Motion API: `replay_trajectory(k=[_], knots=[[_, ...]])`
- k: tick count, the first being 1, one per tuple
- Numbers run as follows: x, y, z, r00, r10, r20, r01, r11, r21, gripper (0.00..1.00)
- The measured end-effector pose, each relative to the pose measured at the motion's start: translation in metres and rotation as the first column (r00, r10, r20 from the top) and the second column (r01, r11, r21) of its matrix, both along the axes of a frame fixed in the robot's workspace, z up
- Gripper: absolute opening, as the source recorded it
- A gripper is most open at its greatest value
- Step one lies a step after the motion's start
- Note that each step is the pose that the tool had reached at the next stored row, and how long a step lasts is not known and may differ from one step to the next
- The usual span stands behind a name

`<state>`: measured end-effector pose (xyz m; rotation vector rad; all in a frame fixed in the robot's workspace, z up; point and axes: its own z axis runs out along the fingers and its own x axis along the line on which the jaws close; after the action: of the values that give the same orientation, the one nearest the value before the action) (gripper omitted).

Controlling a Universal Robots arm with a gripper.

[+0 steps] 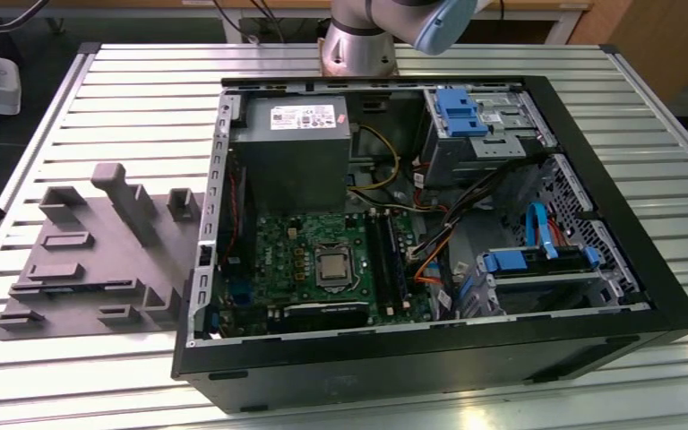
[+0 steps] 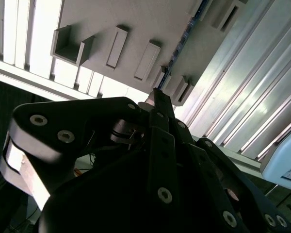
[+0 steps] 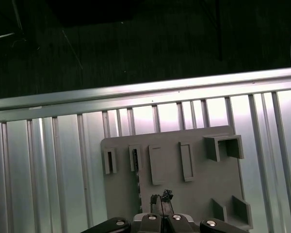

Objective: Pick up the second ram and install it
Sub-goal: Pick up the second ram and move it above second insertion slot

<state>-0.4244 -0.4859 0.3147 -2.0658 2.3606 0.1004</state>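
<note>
The second ram (image 2: 182, 46) is a thin dark strip standing on edge in the grey holder plate (image 2: 150, 19). In the first wrist view the ram (image 3: 135, 160) sits in a narrow slot of the plate (image 3: 194, 194). My gripper (image 3: 161, 198) hangs well above the plate and a little to one side of the ram. Its fingers are together with nothing between them. In the second wrist view the gripper's (image 2: 157, 94) tip points toward the near end of the ram. The holder plate (image 1: 81, 269) lies at the exterior view's left, beside the open computer case (image 1: 440, 358).
Inside the case, the green motherboard (image 1: 308, 242) carries long black slots (image 1: 386, 260) beside the processor socket. A grey power supply (image 1: 296, 143), blue drive brackets (image 1: 458, 112) and loose cables surround it. The slatted metal table (image 1: 141, 98) ends near the plate, with dark floor beyond.
</note>
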Motion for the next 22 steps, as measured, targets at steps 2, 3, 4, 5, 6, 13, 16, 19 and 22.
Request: replay_trajectory(k=[2,3,4,5,6,13,16,19,22], knots=[[0.0000,0.0000,-0.0003,1.0000,0.000,0.0000,0.000,1.0000,0.0000,0.11],[0.0000,0.0000,-0.0005,1.0000,0.000,0.0000,0.000,1.0000,0.0000,0.11],[0.0000,0.0000,-0.0008,1.0000,0.000,0.0000,0.000,1.0000,0.0001,0.11],[0.0000,0.0000,-0.0010,1.0000,0.000,0.0001,0.000,1.0000,0.0001,0.11],[0.0000,0.0000,-0.0012,1.0000,0.000,0.0001,0.000,1.0000,0.0001,0.11],[0.0000,0.0000,-0.0028,1.0000,0.000,0.0001,0.000,1.0000,0.0001,0.11],[0.0000,0.0000,-0.0034,1.0000,0.000,0.0001,0.000,1.0000,0.0001,0.11],[0.0000,0.0000,-0.0039,1.0000,0.000,0.0001,0.000,1.0000,0.0000,0.11],[0.0000,0.0000,-0.0043,1.0000,0.000,0.0001,0.000,1.0000,0.0000,0.11]])
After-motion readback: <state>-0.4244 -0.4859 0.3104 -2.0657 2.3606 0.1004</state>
